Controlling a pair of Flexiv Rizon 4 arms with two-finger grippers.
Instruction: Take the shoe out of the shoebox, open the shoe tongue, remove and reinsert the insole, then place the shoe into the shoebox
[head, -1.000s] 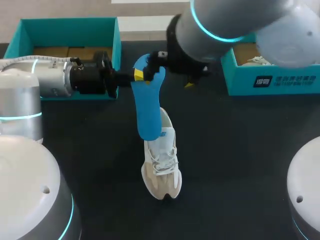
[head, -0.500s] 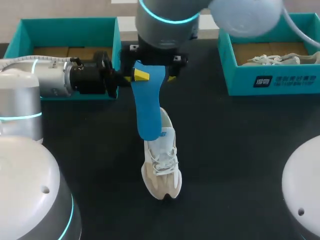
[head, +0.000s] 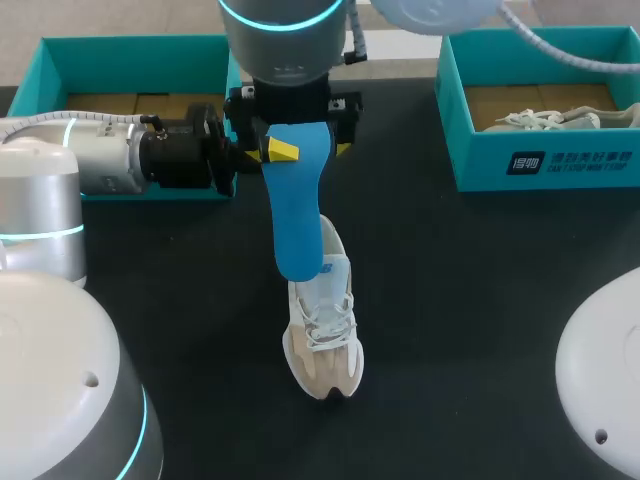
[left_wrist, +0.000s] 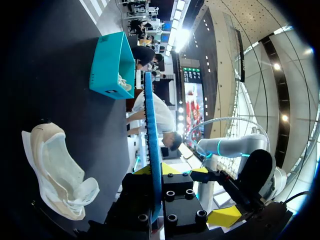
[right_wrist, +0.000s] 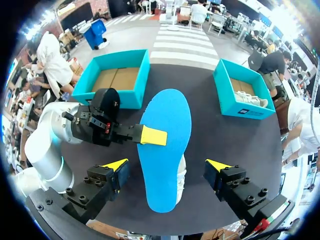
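A blue insole (head: 295, 220) is held flat over the white and beige shoe (head: 325, 335), which lies on the black table. My left gripper (head: 280, 150) comes in from the left and is shut on the insole's side edge. In the left wrist view the insole (left_wrist: 152, 140) runs edge-on out from between the left gripper's (left_wrist: 156, 172) fingers, with the shoe (left_wrist: 55, 170) beside it. My right gripper (right_wrist: 167, 165) stands open and wide above the insole (right_wrist: 165, 150), one finger on each side, touching nothing. From above, the right gripper (head: 293, 130) sits over the insole's top.
A teal shoebox (head: 140, 50) with a bare cardboard floor stands at the back left, behind my left arm. A second teal shoebox (head: 540, 165) at the back right holds another pale shoe (head: 545, 118). Both boxes also show in the right wrist view.
My right arm has swung left from the right side until its open gripper is centred over the insole's top. The left gripper, insole and shoe have stayed put.
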